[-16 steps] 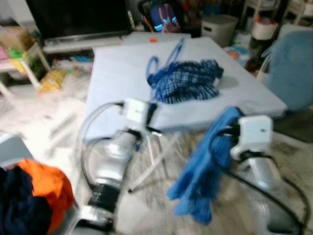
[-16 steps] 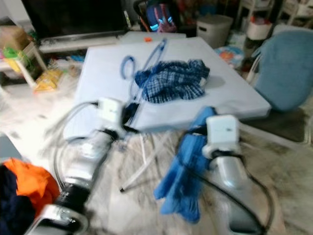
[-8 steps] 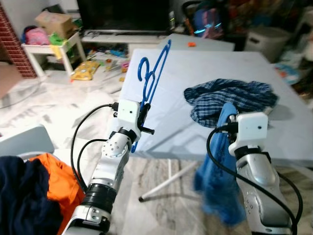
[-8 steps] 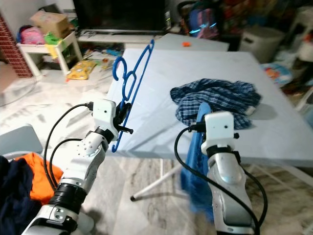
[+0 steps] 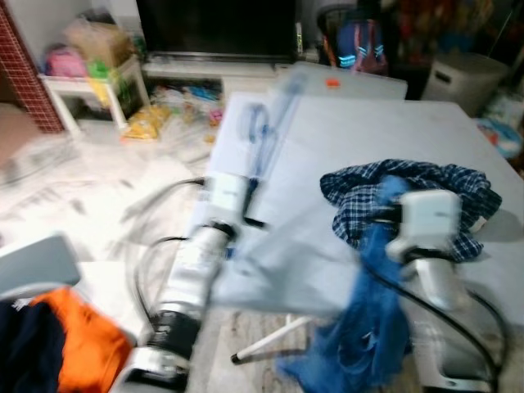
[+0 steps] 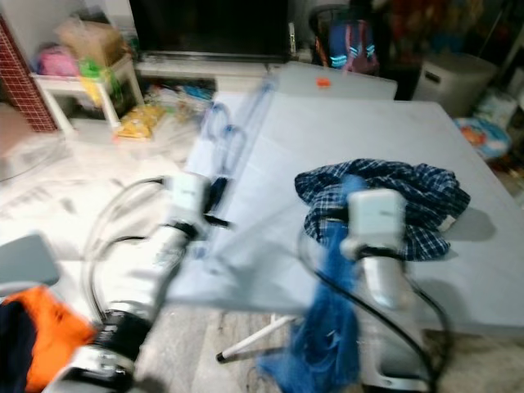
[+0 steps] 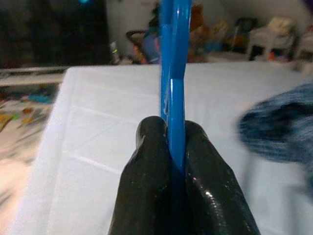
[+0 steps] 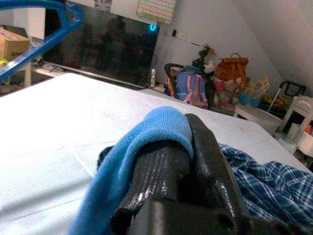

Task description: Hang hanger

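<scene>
1. The blue hanger (image 7: 173,73) stood upright, edge-on, in the left wrist view, clamped between the two black fingers (image 7: 146,186) of the left gripper (image 7: 172,147); the jaws were pressed tight against its lower bar; in the head views it showed only as a pale blur rising above the left edge of the table (image 5: 393,131).
2. The left gripper sat at the near left edge of the table; a silver arm (image 5: 192,286) ran down from it toward the floor.
3. The right gripper (image 8: 186,147) was closed on a blue cloth (image 5: 372,327); the cloth draped over one finger and hung down past the table's front edge.
4. A blue checked shirt (image 5: 426,196) lay crumpled on the table, just behind the right gripper; the blue cloth touched its near side.
5. An orange garment (image 5: 78,348) lay at lower left, beside something dark; both head views were blurred.
</scene>
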Robot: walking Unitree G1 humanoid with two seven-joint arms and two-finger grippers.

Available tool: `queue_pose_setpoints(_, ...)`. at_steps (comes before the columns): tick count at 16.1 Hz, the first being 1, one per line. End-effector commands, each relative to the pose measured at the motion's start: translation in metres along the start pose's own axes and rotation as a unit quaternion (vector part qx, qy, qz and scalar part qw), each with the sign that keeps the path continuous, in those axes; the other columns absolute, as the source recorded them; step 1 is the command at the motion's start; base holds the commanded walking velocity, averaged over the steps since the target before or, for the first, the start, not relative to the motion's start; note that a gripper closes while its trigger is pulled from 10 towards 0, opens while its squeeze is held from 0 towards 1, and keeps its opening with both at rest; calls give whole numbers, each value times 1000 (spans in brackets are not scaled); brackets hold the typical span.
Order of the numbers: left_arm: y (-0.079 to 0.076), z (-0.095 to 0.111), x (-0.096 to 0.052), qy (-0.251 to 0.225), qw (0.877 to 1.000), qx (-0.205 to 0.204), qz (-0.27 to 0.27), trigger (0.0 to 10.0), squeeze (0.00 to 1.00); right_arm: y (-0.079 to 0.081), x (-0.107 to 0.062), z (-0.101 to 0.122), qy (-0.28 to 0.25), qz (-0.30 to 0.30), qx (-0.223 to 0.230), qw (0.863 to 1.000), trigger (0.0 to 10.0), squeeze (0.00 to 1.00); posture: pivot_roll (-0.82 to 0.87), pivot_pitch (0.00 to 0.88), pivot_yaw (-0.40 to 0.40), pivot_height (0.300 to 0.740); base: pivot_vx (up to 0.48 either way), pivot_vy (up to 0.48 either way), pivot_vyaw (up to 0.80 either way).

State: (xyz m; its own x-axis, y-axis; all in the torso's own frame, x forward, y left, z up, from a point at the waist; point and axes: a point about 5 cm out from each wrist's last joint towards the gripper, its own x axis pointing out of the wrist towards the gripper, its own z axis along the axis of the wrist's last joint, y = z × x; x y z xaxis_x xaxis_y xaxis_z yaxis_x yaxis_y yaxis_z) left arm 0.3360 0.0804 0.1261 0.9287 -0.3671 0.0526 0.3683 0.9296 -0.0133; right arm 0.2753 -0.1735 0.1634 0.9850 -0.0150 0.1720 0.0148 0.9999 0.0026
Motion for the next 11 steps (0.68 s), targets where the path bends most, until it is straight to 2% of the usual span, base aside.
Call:
queue_pose_setpoints(1, -15, 4, 2, -9, 1000, -2, -21, 10000, 0, -9, 2, 7, -16, -15, -8, 1000, 10000, 0, 22, 0, -28, 740, 0, 0, 0)
queue_pose_setpoints(3, -14, 3, 0, -6, 1000, 5, -19, 10000, 0, -12, 6, 10, -18, -14, -12, 1000, 10000, 0, 34, 0, -35, 740, 0, 0, 0)
queue_pose_setpoints(6, -12, 1, -2, -1, 1000, 6, -15, 10000, 0, -24, 45, 31, -46, -8, -22, 999, 10000, 0, 48, 0, -47, 740, 0, 0, 0)
queue_pose_setpoints(7, -13, 1, -1, 0, 1000, 5, -13, 10000, 0, -28, 76, 55, -69, 1, -21, 997, 10000, 0, 54, 0, -55, 740, 0, 0, 0)
queue_pose_setpoints(9, -13, 1, -1, -2, 1000, 5, -8, 10000, 0, -29, 109, 83, -86, -5, -10, 996, 10000, 0, 65, 0, -66, 740, 0, 0, 0)
queue_pose_setpoints(11, -14, 1, -2, -4, 1000, 5, 3, 10000, 0, -25, 130, 117, -127, -9, 22, 992, 10000, 0, 79, 0, -78, 740, 0, 0, 0)
